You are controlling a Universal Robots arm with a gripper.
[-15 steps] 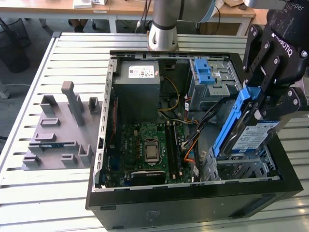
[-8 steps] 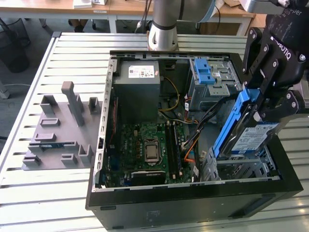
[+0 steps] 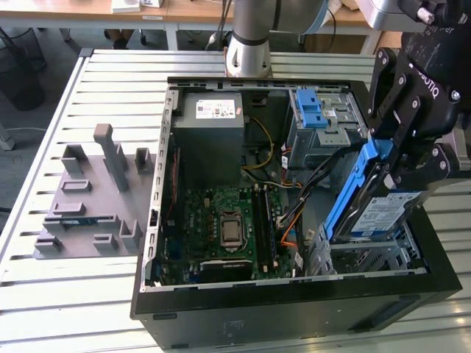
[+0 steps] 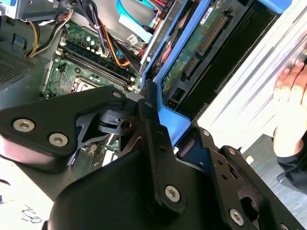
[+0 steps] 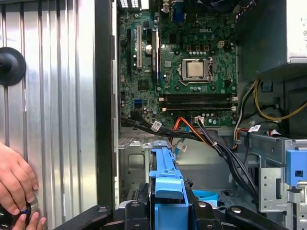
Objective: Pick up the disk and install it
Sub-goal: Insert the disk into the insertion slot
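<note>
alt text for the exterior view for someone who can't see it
The gripper holds the disk, blue-framed and tilted, at the drive cage of an open computer case at the exterior view's right. A motherboard and power supply lie inside.

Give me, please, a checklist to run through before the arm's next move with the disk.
1. Grip: gripper shut on the blue frame of the disk: ok.
2. Position: disk above the drive bay, at the exterior view's right: ok.
3. Seating: disk tilted, not down in the bay: not ok.
4. Cables clear of the bay: cannot tell.
5. Person's hand outside the computer case, on the table: ok.
</note>
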